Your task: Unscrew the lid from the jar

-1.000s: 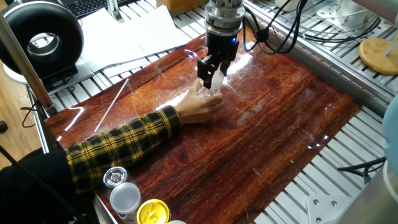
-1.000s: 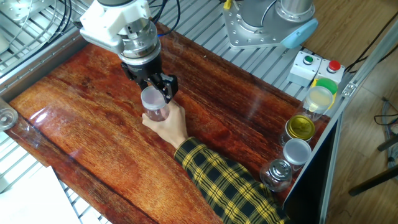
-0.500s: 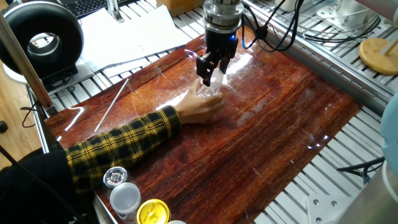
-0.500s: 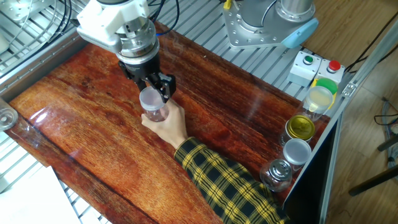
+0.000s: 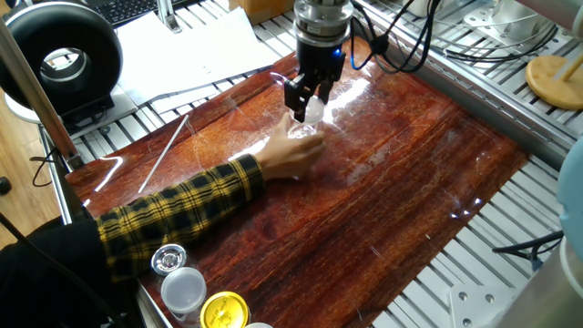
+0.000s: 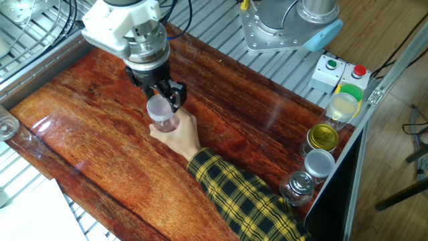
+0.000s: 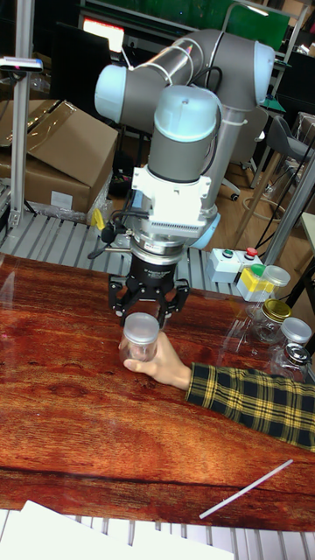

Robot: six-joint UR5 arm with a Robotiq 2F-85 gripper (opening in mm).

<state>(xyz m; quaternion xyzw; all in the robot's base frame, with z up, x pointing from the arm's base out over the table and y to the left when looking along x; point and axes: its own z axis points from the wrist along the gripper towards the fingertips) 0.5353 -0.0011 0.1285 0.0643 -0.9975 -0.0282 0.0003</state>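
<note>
Tool [image 6: 162,98] is clamped on the small translucent white screw lid [image 6: 158,107] from above, black fingers either side of it. Lid sits atop the small clear plastic jar [image 7: 139,347], which is held up above the reddish wood-grain table [image 6: 241,134]. A hand [image 6: 179,132] in a yellow-and-black plaid sleeve [image 6: 241,194] grips the jar body from the near side; in one fixed view it covers most of the jar, so the jar-to-table gap isn't visible.

Around: along one table edge, well apart from the jar, a row of containers: a yellow-lidded jar [image 5: 224,312], a frosted white-lidded jar [image 5: 183,289], a shiny metal-lidded jar [image 5: 168,260]. A thin white rod [image 5: 164,152] lies on the table, clear of the tool. Box with green and red buttons [image 6: 340,71] by the arm base. White paper sheet [image 5: 196,46] beyond the table edge. No legible writing or labels.
</note>
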